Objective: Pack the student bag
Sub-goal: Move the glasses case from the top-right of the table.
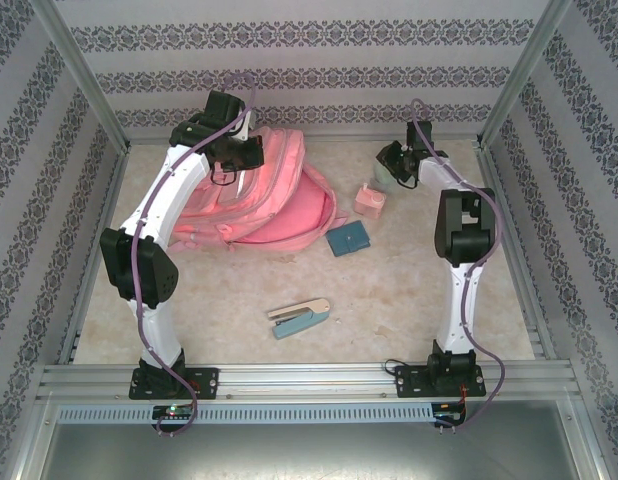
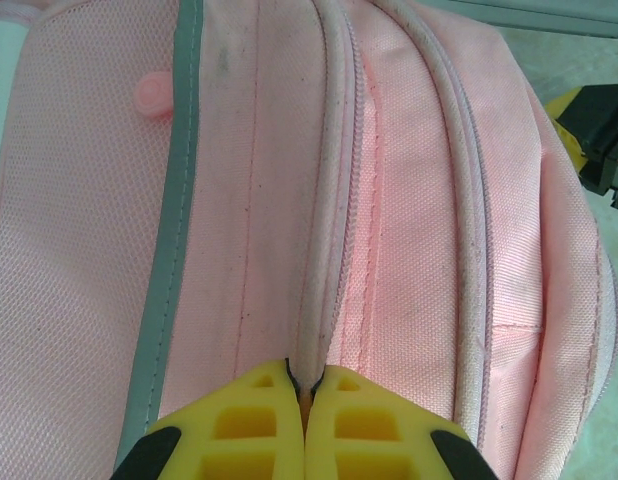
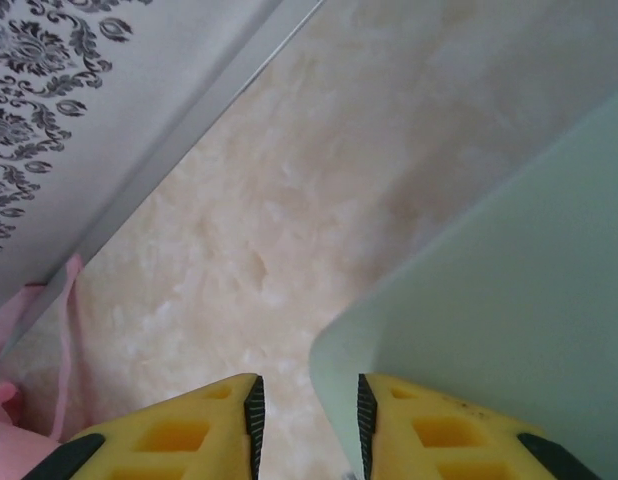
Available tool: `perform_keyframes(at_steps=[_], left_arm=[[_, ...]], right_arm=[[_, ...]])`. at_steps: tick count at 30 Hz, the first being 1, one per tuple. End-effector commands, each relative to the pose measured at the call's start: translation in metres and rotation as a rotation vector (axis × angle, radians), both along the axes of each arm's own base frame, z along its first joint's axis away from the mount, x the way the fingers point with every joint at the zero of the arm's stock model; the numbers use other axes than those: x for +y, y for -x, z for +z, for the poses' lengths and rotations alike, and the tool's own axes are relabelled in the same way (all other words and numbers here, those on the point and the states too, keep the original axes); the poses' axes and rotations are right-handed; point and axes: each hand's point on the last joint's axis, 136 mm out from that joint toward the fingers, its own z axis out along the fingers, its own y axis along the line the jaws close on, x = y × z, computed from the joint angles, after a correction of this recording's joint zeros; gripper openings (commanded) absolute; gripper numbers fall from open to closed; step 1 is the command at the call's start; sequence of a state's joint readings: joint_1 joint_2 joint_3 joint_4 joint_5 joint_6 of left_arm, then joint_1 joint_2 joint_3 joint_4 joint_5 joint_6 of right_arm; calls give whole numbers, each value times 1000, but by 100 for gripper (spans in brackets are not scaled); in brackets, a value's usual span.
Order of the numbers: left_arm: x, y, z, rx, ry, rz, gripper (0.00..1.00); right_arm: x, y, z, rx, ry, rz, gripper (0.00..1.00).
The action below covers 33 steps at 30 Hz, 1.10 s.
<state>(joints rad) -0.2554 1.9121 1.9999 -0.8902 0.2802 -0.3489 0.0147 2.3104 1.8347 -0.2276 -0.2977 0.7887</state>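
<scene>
The student bag [image 1: 279, 205] lies on its side at the back left, big and pink. My left gripper [image 1: 239, 150] is on top of it. In the left wrist view this gripper [image 2: 306, 382] is shut on a pale piped seam [image 2: 324, 250] of the bag [image 2: 89, 260]. My right gripper [image 1: 394, 170] is at the back right, low over the table, by a mint-green case [image 1: 381, 180]. In the right wrist view its jaws [image 3: 307, 400] stand open: the case's edge [image 3: 489, 300] lies against the right pad and bare table shows beside the left pad.
A small pink box [image 1: 369, 202] and a teal wallet [image 1: 348, 239] lie between the bag and the right arm. A blue and beige stapler-like thing [image 1: 299, 318] lies mid-table in front. The patterned back wall and metal frame [image 3: 189, 110] are close behind the right gripper.
</scene>
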Motion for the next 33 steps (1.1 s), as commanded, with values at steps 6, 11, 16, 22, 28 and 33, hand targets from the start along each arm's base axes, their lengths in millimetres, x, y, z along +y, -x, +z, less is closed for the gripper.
perform_keyframes(at_steps=[6,11,16,22,28,33], left_arm=[[-1,0,23,-67,9,6,0],[-3,-2,21,-65,12,-6,0],[-7,-3,18,-57,26,-20,0],[-13,2,14,-39,44,-42,0],[-19,10,7,-28,55,-64,0],[-23,14,2,-24,71,-73,0]], right_arm=[[-13,24,-27,111,-11,-25,34],[-21,68,-34,171,-5,-4,35],[-29,116,-39,217,61,32,36],[-29,165,-32,252,117,94,40],[-35,196,9,241,276,116,57],[-54,221,14,306,398,14,83]])
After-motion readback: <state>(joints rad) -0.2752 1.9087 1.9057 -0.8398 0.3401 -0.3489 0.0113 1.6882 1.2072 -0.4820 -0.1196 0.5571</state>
